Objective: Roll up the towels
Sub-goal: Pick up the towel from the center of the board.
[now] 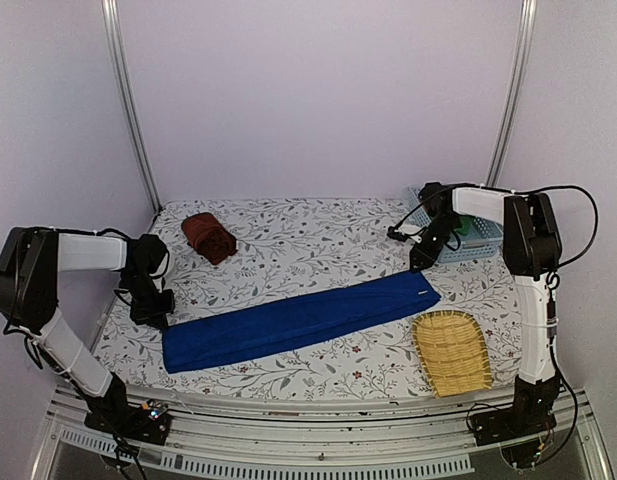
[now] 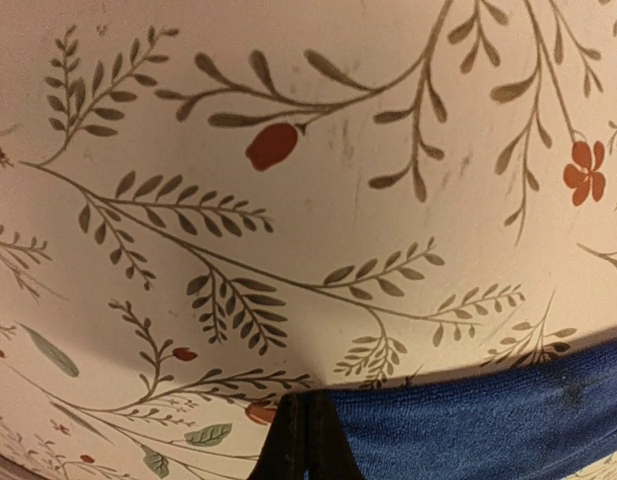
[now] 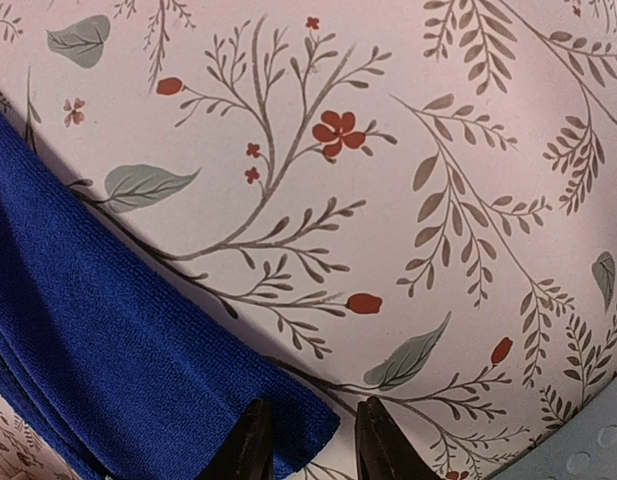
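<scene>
A: So, what is shown from above?
B: A table point(image 1: 318, 235) covered in a pale cloth printed with leafy sprigs and small red flowers is seen, with one robot arm mounted at each near corner. A blue towel point(image 1: 298, 318) is laid out flat as a long narrow strip, slanting across the front half from near left to farther right.
A: And where is the other towel placed?
B: A reddish-brown towel point(image 1: 209, 237) is seen as a small bundle at the far left, well apart from the blue one and from both arms.
A: How are the grippers described?
B: The left gripper point(image 1: 153, 308) is lowered just beside the left end of the blue towel. In its wrist view the fingers are pressed tight together, right at the towel's edge; whether any fabric is pinched cannot be told. The right gripper point(image 3: 310, 448) is lowered over the strip's right end. Its two fingertips are held apart, and the towel's corner is seen lying between them, not squeezed.
A: Is anything else noted?
B: A woven tray point(image 1: 451, 352) is set at the right front, just beside the towel's right end. A pale blue plastic basket point(image 1: 473, 238) is placed at the far right, behind the right arm.
</scene>
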